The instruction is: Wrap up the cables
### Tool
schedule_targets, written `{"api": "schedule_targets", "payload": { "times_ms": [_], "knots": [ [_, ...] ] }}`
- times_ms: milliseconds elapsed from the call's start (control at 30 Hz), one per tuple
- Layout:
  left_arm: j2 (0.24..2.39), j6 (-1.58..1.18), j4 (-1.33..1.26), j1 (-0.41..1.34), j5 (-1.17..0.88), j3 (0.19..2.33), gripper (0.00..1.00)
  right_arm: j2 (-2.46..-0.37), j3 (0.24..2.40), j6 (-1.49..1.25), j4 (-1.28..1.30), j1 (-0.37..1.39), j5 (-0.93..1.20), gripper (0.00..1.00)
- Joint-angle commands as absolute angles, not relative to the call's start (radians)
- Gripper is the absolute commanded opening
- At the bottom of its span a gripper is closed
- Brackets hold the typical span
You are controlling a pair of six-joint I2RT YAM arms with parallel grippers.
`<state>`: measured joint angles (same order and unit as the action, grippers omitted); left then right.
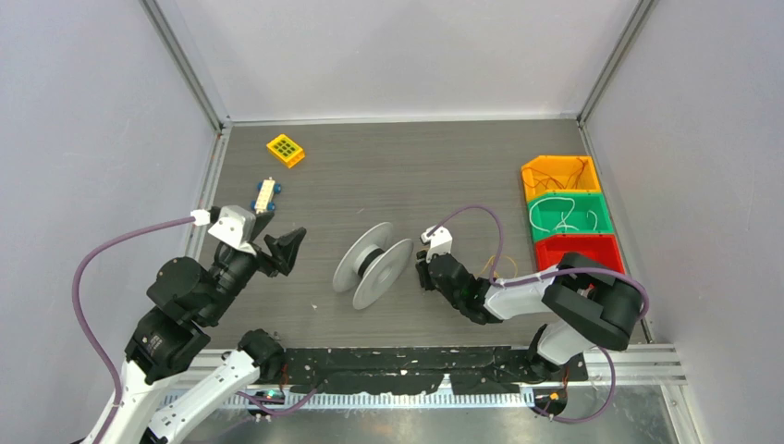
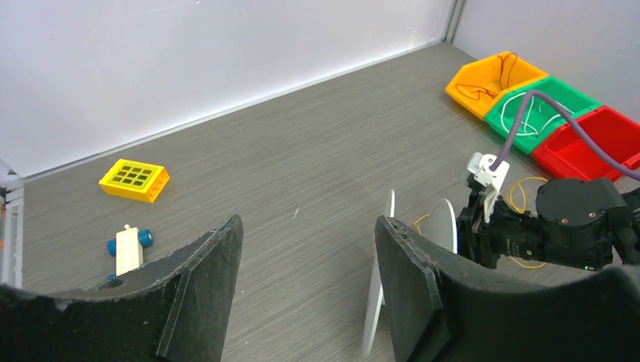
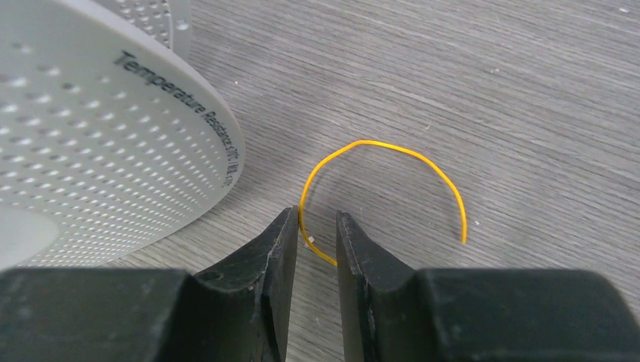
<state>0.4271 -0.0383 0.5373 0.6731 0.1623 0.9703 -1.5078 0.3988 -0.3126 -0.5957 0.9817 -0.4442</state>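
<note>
Right gripper (image 3: 317, 220) astride thin, curled yellow-orange wire (image 3: 365, 141)

Bright, even, diffuse light fills all three views, leaving only soft, faint shadows on the grey desk (image 1: 416, 166) around the spool (image 1: 384, 273). In the left wrist view the spool's near rim blurs toward the bottom edge. The right wrist view shows the desk grain and the spool's lettering crisp.

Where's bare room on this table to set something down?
Bare grey tabletop behind the grey perforated spool, between the yellow grid block and the orange, green, red bins. Crowded beside it: right gripper straddling the yellow-orange wire.
</note>
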Motion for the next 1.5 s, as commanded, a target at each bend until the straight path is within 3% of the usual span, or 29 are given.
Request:
{"api": "schedule_targets", "payload": {
  "times_ms": [0, 167, 233, 333, 467, 633, 800, 933, 1033, 1133, 1267, 1467],
  "knots": [
    [0.419, -0.046, 0.52, 0.672, 0.177, 1.004, 0.66, -1.533, 0.427, -0.335, -0.615, 0.989, -0.484, 0.31],
    [0.416, -0.043, 0.523, 0.672, 0.178, 1.002, 0.66, -1.546, 0.436, -0.342, -0.611, 0.995, -0.47, 0.29],
    [0.414, -0.042, 0.522, 0.672, 0.176, 1.0, 0.66, -1.558, 0.443, -0.35, -0.602, 0.997, -0.477, 0.25],
    [0.417, -0.03, 0.526, 0.672, 0.169, 0.998, 0.65, -1.552, 0.441, -0.35, -0.607, 0.996, -0.463, 0.09],
    [0.434, -0.008, 0.55, 0.672, 0.131, 1.01, 0.65, -1.401, 0.414, -0.299, -0.55, 0.988, -0.451, 0.05],
    [0.477, 0.063, 0.596, 0.672, -0.002, 1.034, 0.65, -1.032, 0.493, -0.143, -0.209, 0.91, -0.188, 0.05],
    [0.528, 0.125, 0.616, 0.673, -0.119, 1.047, 0.63, -0.881, 0.755, 0.02, 0.173, 0.854, 0.167, 0.05],
    [0.588, 0.175, 0.65, 0.672, -0.201, 1.051, 0.59, -0.937, 0.974, 0.083, 0.361, 0.847, 0.555, 0.06],
    [0.601, 0.172, 0.641, 0.672, -0.245, 1.027, 0.56, -0.992, 1.096, 0.07, 0.38, 0.847, 0.775, 0.06],
    [0.556, 0.193, 0.588, 0.672, -0.328, 0.95, 0.59, -1.065, 1.154, 0.026, 0.341, 0.847, 0.968, 0.05],
    [0.487, 0.222, 0.515, 0.672, -0.386, 0.834, 0.64, -1.163, 1.194, -0.067, 0.274, 0.848, 1.086, 0.05],
    [0.502, 0.222, 0.486, 0.672, -0.288, 0.787, 0.64, -1.229, 1.149, -0.274, 0.074, 0.848, 1.095, 0.06]
  ]
}}
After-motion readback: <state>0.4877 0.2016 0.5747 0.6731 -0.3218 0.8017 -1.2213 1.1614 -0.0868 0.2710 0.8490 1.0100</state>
